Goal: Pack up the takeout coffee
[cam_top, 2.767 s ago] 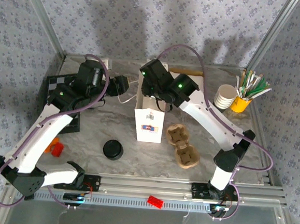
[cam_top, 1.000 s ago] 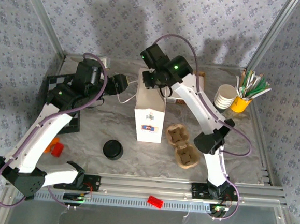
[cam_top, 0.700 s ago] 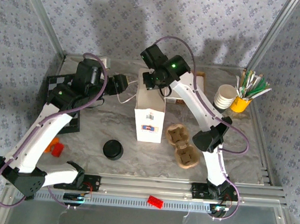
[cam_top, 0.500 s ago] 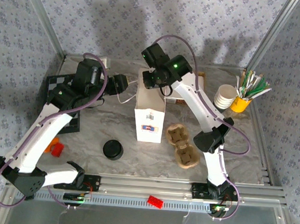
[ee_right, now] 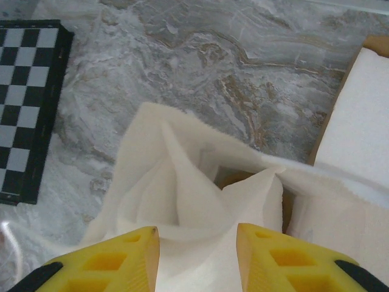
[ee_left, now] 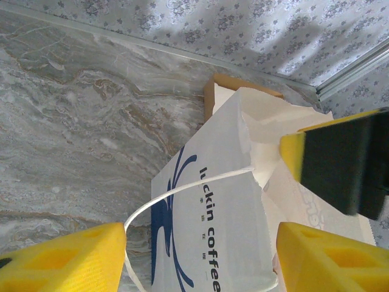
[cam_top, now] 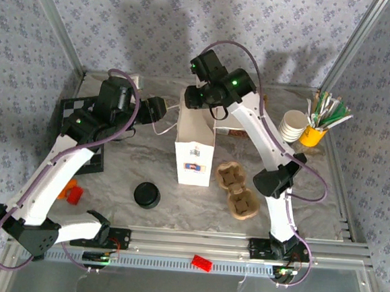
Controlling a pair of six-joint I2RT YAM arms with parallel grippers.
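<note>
Top external view, item count, all places referred to the bag.

- One white paper bag (cam_top: 194, 149): upright mid-counter, mouth open at the top.
- One cardboard cup carrier (cam_top: 237, 190): two wells, lying flat just right of the bag, toward the near edge.
- One black round item (cam_top: 146, 195): dark on top and side, left of the bag and nearer than it, apart from it.
- One stack of white paper cups (cam_top: 293, 126): well right of the bag, beside one yellow pot (cam_top: 313, 136) of stirrers and straws.
- One chessboard (cam_top: 75, 120): well left of the bag, partly under the left arm.
- Three toy bricks: one orange-and-red pair (cam_top: 72, 192) far left of the bag, and one red brick (cam_top: 201, 262) on the near rail in front of the bag.
- One white slab with a brown edge (ee_right: 364, 109): just right of the bag, toward the back.

Two grippers.

- Left gripper (ee_left: 200, 243): released, yellow fingers spread wide at the bag's left face, printed "luckin coffee". White handle loop (ee_left: 182, 188) between the fingers; nothing clamped.
- Right gripper (ee_right: 197, 243): partly parted, directly above the bag's open mouth, nothing between the fingers.

Takeout coffee: location not determinable. Small brown patch (ee_right: 240, 178) deep inside the bag's mouth, identity unclear.

Surface: grey marbled counter (cam_top: 133, 161), aluminium rails along the near edge.

Room: pale floral-patterned walls on three sides, metal corner posts.
</note>
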